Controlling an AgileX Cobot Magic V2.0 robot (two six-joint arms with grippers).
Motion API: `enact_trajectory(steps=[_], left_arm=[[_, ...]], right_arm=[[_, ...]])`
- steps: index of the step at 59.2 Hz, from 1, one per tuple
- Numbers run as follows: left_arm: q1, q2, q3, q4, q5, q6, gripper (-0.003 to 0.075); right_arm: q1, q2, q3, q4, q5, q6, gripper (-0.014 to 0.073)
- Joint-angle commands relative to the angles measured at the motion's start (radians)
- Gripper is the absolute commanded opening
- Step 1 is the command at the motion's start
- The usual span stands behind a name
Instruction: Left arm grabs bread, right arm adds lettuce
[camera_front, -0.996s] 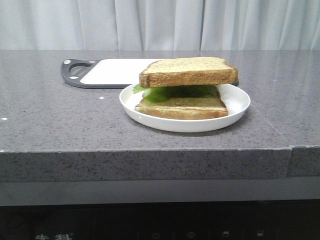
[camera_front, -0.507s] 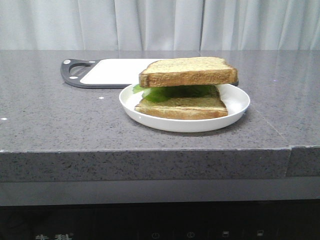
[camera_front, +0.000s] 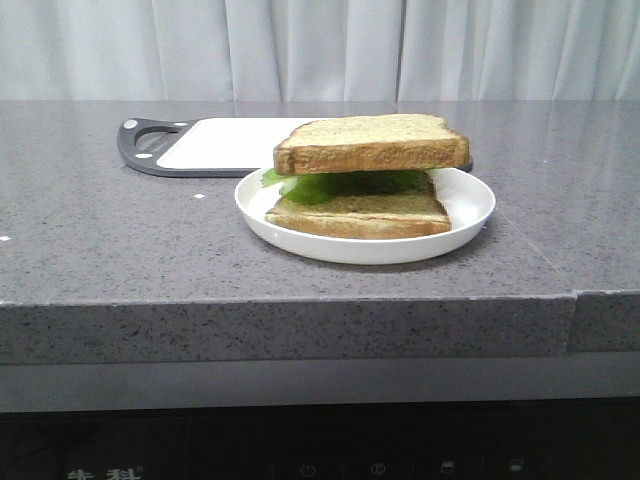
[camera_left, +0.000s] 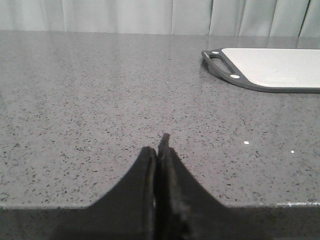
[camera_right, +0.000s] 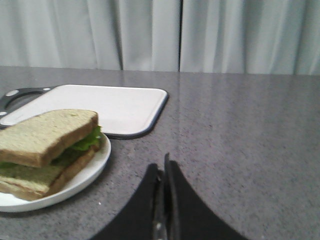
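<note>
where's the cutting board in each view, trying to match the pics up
Front view: the cutting board lies at the back, left of centre, behind the plate, dark handle to the left.
Left wrist view: upper right, handle end nearest, running off the right edge.
Right wrist view: left of centre, just behind the sandwich.
Shared landmark: the board's dark handle with two white dots.

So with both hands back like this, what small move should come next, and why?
Probably none beyond holding still. The bread already tops the lettuce and the lower slice on the plate. The left hand and right hand are shut, empty and clear of it.
</note>
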Motion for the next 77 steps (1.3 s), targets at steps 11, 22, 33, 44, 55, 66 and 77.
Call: enact_trajectory(steps=[11,22,33,44,55,66,77], left_arm=[[0.002,-0.020,0.005,-0.008,-0.075,-0.010,-0.0020],[0.002,-0.020,0.005,-0.008,-0.075,-0.010,-0.0021],[0.002,-0.018,0.005,-0.008,-0.075,-0.010,-0.0020],[0.002,-0.018,0.005,-0.008,-0.075,-0.010,-0.0020],[0.002,-0.018,0.005,-0.008,-0.075,-0.010,-0.0020],[0.002,-0.018,0.005,-0.008,-0.075,-0.010,-0.0021],[0.002,-0.018,0.005,-0.008,-0.075,-0.010,-0.0020]], right_arm=[[-0.067,-0.133,0.183,-0.022,-0.107,0.031,-0.0062],[-0.089,-0.169,0.189,-0.022,-0.049,0.031,-0.0062],[-0.089,-0.168,0.189,-0.022,-0.045,0.031,-0.0062],[-0.089,-0.168,0.189,-0.022,-0.045,0.031,-0.0062],[-0.089,-0.168,0.189,-0.022,-0.045,0.031,-0.0062],[-0.089,-0.168,0.189,-0.022,-0.045,0.031,-0.0062],[-0.089,-0.168,0.189,-0.022,-0.045,0.031,-0.0062]])
